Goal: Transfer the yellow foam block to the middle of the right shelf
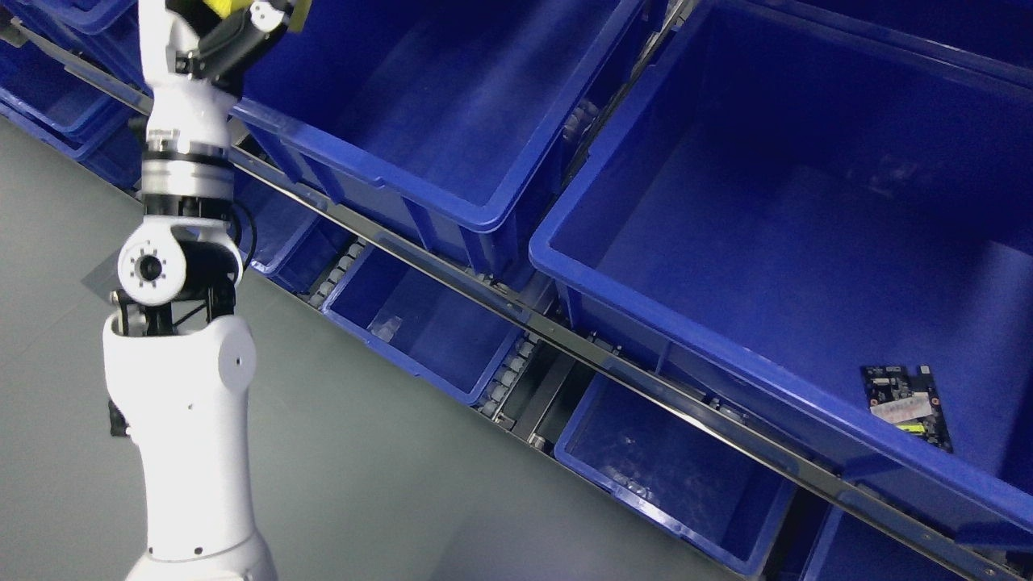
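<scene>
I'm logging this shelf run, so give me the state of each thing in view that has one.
Left hand: raised at the top edge, closed on a yellow foam block, mostly cropped.
Big blue plastic bin on the right: open-topped, holding a dark circuit board lying flat on its floor.
Blue plastic bin beside the arm: open-topped, nothing visible inside.

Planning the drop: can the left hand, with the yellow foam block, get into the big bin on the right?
Probably yes. The left hand holds the yellow foam block above the bins, and the right bin is open-topped, with only a circuit board inside.
</scene>
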Robot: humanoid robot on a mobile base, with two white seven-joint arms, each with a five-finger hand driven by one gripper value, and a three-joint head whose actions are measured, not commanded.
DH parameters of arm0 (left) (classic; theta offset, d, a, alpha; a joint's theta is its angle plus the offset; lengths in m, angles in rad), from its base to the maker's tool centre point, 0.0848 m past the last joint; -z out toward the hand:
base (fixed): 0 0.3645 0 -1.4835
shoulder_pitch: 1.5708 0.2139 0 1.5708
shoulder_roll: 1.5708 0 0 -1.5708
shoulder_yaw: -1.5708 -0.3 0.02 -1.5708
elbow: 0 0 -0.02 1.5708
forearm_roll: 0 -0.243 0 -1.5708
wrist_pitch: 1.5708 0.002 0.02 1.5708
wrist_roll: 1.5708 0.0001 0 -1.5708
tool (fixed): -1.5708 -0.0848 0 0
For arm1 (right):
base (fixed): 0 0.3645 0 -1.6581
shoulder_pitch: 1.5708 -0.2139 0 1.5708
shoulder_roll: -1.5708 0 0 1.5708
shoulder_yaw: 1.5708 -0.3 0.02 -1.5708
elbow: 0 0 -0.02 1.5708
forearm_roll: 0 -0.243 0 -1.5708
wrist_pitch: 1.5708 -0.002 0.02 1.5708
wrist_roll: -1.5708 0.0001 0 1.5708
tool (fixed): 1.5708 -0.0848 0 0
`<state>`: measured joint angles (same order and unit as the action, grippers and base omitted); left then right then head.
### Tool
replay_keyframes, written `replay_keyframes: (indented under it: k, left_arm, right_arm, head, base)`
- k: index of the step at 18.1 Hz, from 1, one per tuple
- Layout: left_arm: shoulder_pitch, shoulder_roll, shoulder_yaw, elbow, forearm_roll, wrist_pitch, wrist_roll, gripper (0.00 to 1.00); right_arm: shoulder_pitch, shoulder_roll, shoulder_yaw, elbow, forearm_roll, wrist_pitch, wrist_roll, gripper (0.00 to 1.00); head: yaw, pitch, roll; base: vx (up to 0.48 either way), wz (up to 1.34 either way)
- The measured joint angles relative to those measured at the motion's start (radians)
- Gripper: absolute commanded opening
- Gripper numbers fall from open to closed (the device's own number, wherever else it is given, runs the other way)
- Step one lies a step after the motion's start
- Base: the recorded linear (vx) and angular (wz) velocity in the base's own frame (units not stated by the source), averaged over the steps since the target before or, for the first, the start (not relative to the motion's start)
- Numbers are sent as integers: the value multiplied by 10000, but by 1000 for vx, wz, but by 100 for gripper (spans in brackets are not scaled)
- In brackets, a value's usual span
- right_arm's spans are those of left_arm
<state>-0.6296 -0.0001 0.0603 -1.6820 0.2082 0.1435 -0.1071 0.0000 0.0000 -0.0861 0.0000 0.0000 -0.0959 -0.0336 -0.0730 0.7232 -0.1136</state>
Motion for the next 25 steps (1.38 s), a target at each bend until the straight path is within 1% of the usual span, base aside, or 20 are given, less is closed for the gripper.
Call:
replay_keyframes:
  k: [1, 2, 4, 6, 8, 10, 11, 14, 15, 17, 21, 25]
  left_arm:
    - [-462, 0, -56, 53, -8, 776, 45, 55]
    - [-940, 0, -158, 138, -15, 1690, 107, 61]
    - [-1843, 0, -436, 386, -24, 3583, 414, 64]
    - [-2427, 0, -795, 650, -30, 5135, 649, 71]
    - [-2769, 0, -1134, 959, -34, 5933, 852, 88]
    - [-2998, 0, -1421, 1237, -37, 6455, 961, 100]
    - [-3096, 0, -1570, 1373, -38, 6671, 1001, 100]
    - [-3262, 0, -1945, 1689, -37, 6848, 1048, 100]
    - [-3296, 0, -2020, 1751, -37, 6826, 1053, 100]
    - [-3340, 0, -2128, 1840, -37, 6065, 1053, 100]
    - [-2876, 0, -2242, 1756, -33, 2954, 873, 100]
    - [-1654, 1, -2181, 1363, -30, 26, 808, 100]
  right_arm:
    - [0, 0, 0, 0, 0, 0, -1, 100]
    - [1, 0, 0, 0, 0, 0, 0, 100]
    - [0, 0, 0, 0, 0, 0, -1, 100]
    - [0, 0, 0, 0, 0, 0, -1, 100]
    - [1, 0, 0, 0, 0, 0, -1, 100]
    - [1, 0, 0, 0, 0, 0, -1, 100]
    - [0, 0, 0, 0, 0, 0, -1, 100]
    - [0, 0, 0, 0, 0, 0, -1, 100]
    - [0, 0, 0, 0, 0, 0, -1, 100]
    - [0, 0, 0, 0, 0, 0, -1, 100]
    - [-1, 0, 0, 0, 0, 0, -3, 100]
    - [0, 0, 0, 0, 0, 0, -4, 100]
  head:
    - [0, 0, 0]
    - [0, 0, 0]
    - [0, 0, 0]
    - [0, 0, 0]
    - [0, 0, 0]
    - [0, 1, 0]
    - [0, 1, 0]
    - [0, 1, 0]
    - [0, 1, 0]
    - [0, 1, 0]
    - [0, 1, 0]
    - [0, 1, 0]
  base:
    - [128, -193]
    - [63, -106]
    - [39, -54]
    - [0, 0]
    - [0, 0]
    - [-12, 2]
    - [0, 0]
    - [0, 0]
    - [0, 0]
    - [0, 0]
    - [0, 0]
    - [0, 0]
